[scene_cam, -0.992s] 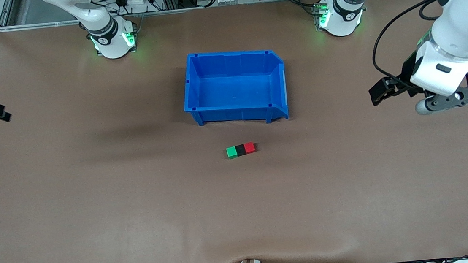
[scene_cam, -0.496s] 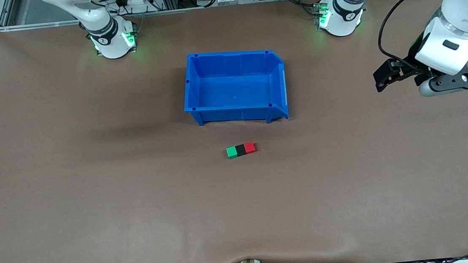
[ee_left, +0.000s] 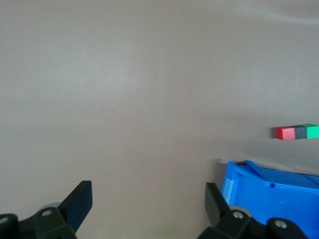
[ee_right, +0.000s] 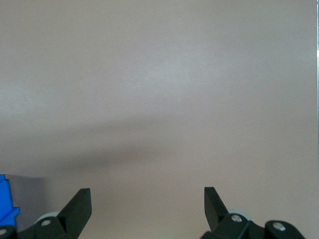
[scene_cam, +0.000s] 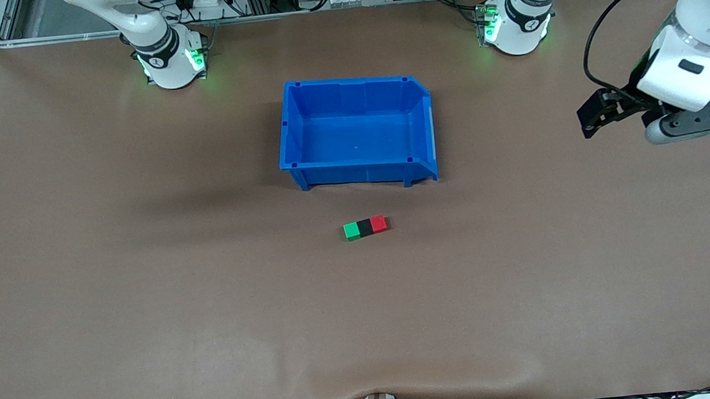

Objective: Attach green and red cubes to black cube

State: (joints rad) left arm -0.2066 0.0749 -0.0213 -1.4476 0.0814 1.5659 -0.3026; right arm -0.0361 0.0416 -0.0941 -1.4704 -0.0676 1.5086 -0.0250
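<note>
Right hand (ee_right: 144,211) mostly cropped, open

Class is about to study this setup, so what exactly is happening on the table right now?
Nothing is being handled. The green cube, black cube and red cube sit joined in a row on the table, nearer the front camera than the blue bin. The left pincer hangs open over the left arm's end of the table; the right pincer hangs open at the right arm's end.
</note>
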